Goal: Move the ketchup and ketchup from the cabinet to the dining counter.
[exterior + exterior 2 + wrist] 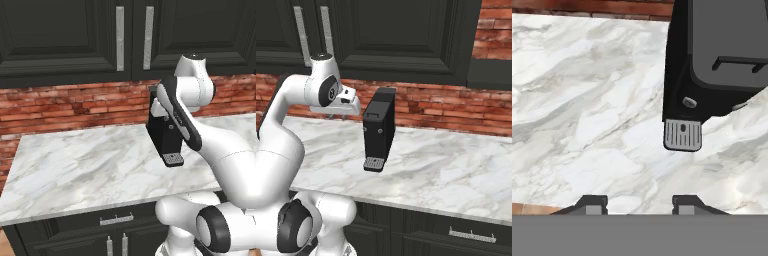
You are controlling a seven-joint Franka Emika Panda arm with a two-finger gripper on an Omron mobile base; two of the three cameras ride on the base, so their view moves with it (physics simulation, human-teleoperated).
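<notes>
The black cabinet (60, 35) hangs above the worktop, and both tall panelled doors are closed. Its two long silver bar handles (120, 37) stand side by side and also appear at the upper left of the right base view (303, 35). The ketchup bottles are hidden. The dining counter is out of view. My gripper (338, 117) hangs over the worktop below the cabinet, pointing down, just left of a coffee machine. In the hand view my gripper (639, 202) is open, with bare marble and nothing else between its fingertips (592, 204).
A black coffee machine (165, 135) (378, 132) (722, 60) stands on the small marble worktop (75, 160), close to my hand. A red brick wall (75, 105) runs behind it. Black lower cabinets with a drawer handle (116, 219) sit under the worktop's front edge.
</notes>
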